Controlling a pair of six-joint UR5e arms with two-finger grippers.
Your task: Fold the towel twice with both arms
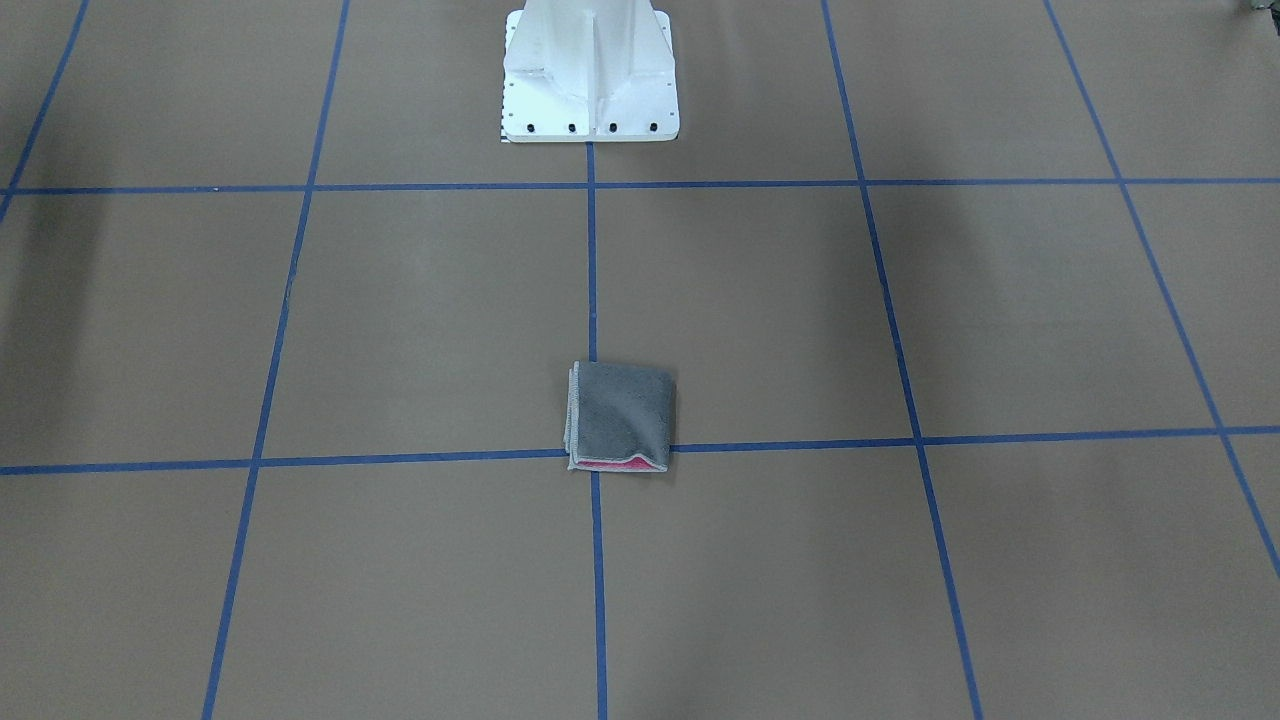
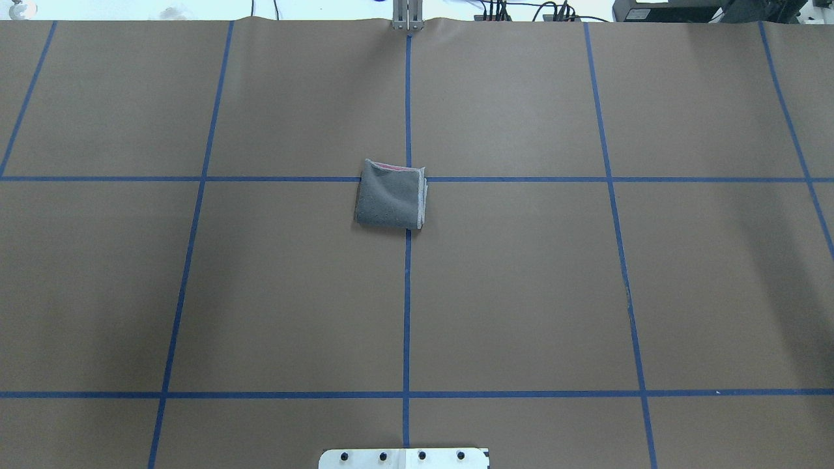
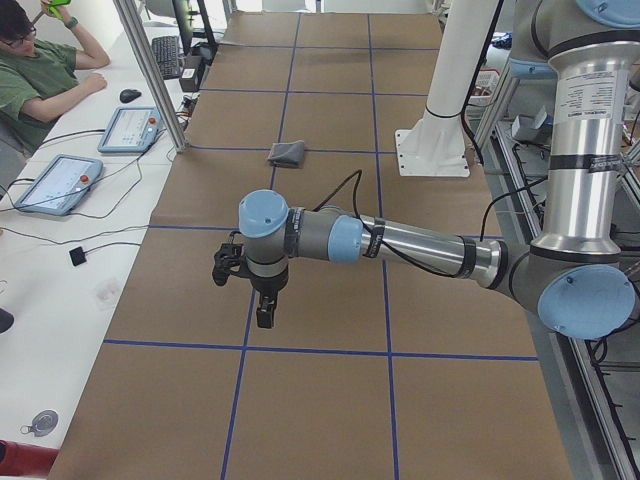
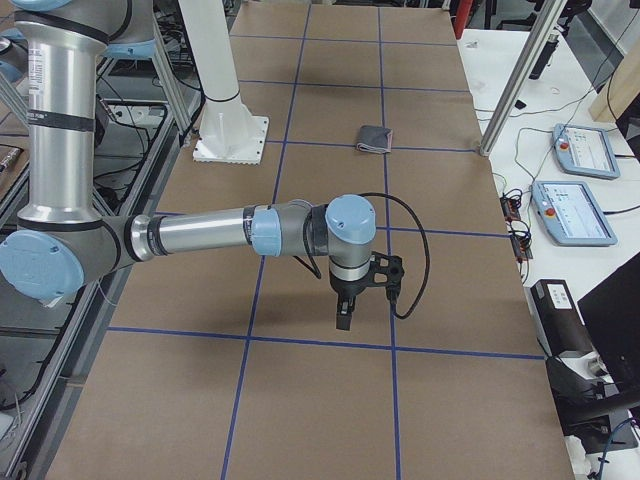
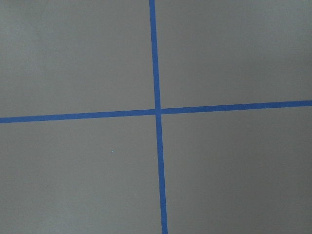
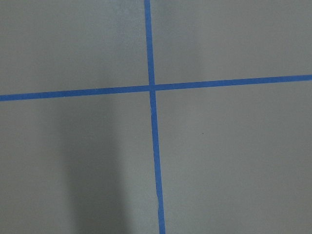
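The towel [image 1: 620, 415] lies folded into a small thick square on the table's middle, grey face up, with a pink-red strip showing at one edge. It also shows in the overhead view [image 2: 391, 194] and small in both side views [image 3: 287, 153] [image 4: 375, 139]. The left gripper [image 3: 263, 318] hangs above the brown table far from the towel, seen only in the exterior left view. The right gripper [image 4: 343, 315] hangs likewise at the other end, seen only in the exterior right view. I cannot tell whether either is open or shut. Both wrist views show only brown paper and blue tape.
The white pedestal base [image 1: 590, 80] stands at the robot's side of the table. Blue tape lines [image 2: 407, 293] grid the brown paper. An operator [image 3: 40, 70], control tablets [image 3: 130, 128] and an aluminium post [image 3: 150, 70] sit beyond the far table edge.
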